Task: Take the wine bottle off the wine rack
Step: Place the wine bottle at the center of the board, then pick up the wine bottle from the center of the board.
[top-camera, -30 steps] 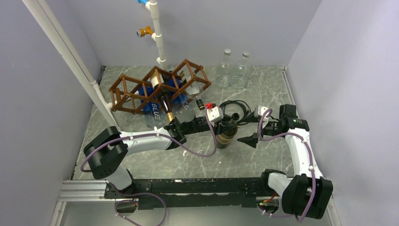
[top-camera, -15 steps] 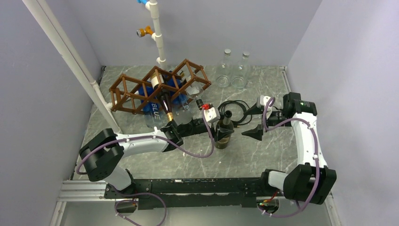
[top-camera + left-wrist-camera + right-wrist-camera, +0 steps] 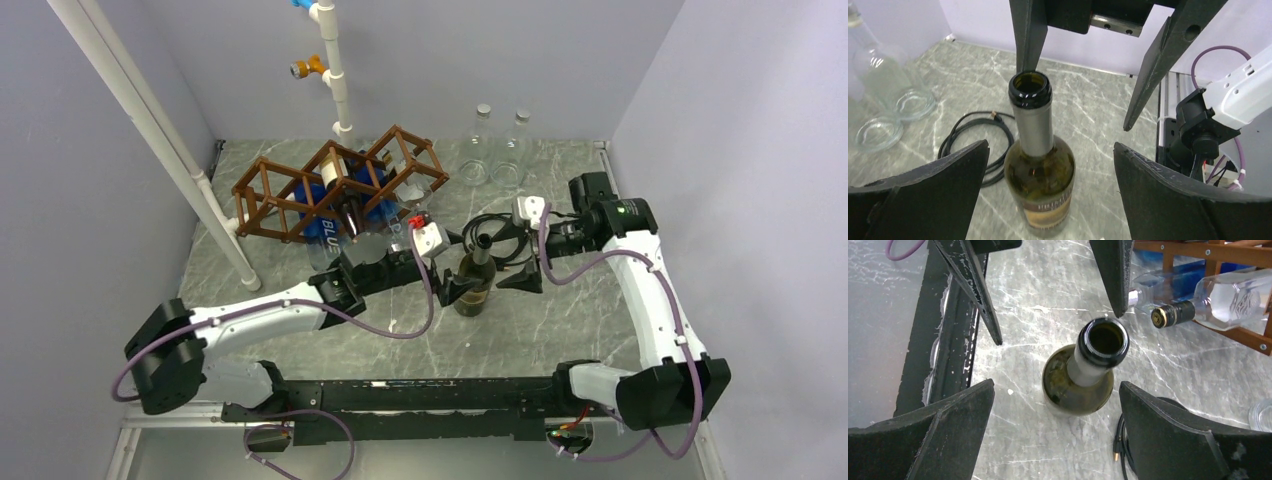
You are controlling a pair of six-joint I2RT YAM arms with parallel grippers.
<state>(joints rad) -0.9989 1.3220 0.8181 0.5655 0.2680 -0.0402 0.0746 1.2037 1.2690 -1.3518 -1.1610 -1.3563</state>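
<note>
Since a second ago the left arm (image 3: 260, 315) has drawn back leftward and the right arm (image 3: 650, 290) has swung in. The dark green wine bottle (image 3: 476, 280) stands upright on the grey marbled worktop (image 3: 560, 330), long axis vertical, open mouth up, off the brown wooden lattice wine rack (image 3: 300, 200). The left claw (image 3: 1049, 146) and the right claw (image 3: 1056, 384) both gape wide around it, touching nothing.

The whole desk (image 3: 560, 330) is taken in by the top external view from high above its near edge, tilted downward. The wine bottle (image 3: 476, 280) is framed close from opposite sides by both wrist views. It is seen at a shallow downward angle between the left fingers (image 3: 923, 195) and steeply from above between the right fingers (image 3: 1173, 435).
</note>
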